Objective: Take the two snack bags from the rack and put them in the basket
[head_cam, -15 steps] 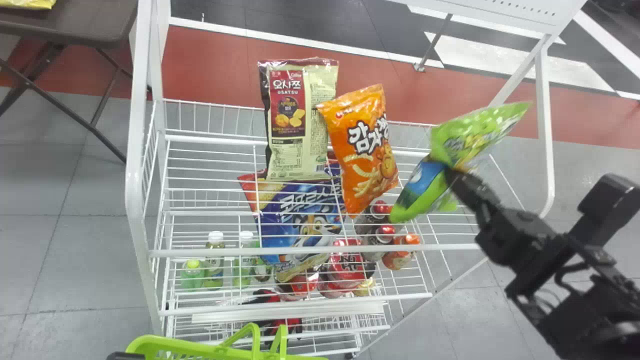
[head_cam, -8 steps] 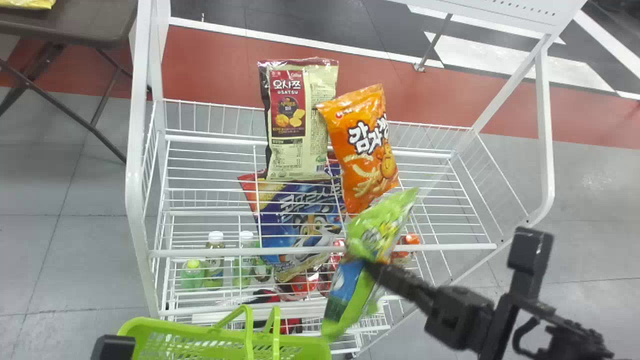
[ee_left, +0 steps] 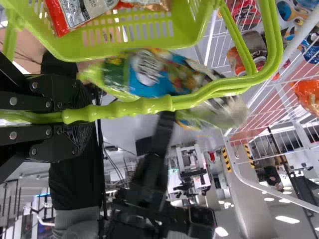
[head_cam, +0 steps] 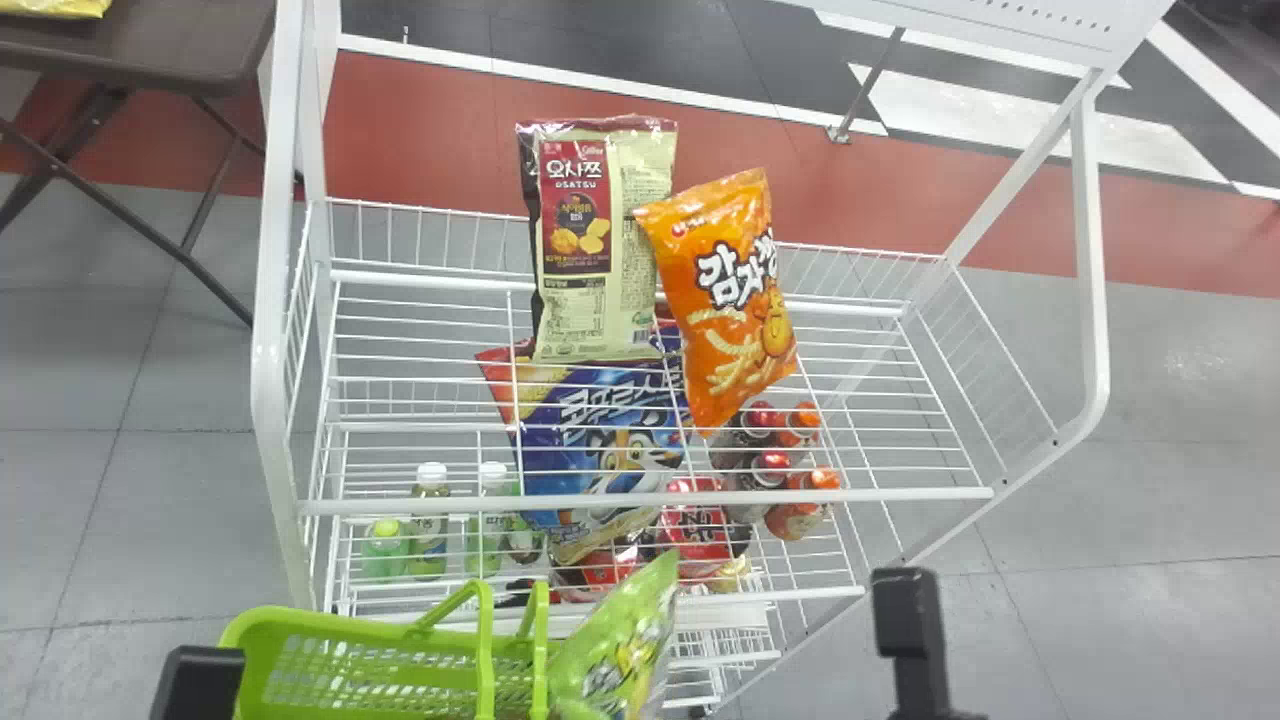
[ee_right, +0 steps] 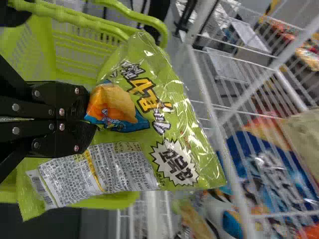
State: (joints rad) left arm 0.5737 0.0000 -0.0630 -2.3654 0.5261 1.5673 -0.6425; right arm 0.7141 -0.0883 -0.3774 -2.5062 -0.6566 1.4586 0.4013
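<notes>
Head view: the green snack bag lies at the right end of the basket, in front of the rack; from this angle it cannot be told whether the bag is over the opening or beside it. The right gripper is clamped on the bag, and the left gripper is closed around the basket's handle.

Probable faults: (a) the loose end of the bag snags on the raised handle or the rim, because the film spreads well beyond the grip; (b) the bag drops between basket and rack, should release come before it is fully over the opening; (c) the basket tips or swings if the bag presses on one side, being held by its handle.

Comparison of views: the left wrist view adds a red-and-white package inside the basket, a detail lacking from the head view. The right wrist view resolves the pinch on the film; the head view supplies the orange bag and cream bag standing at the rack.
</notes>
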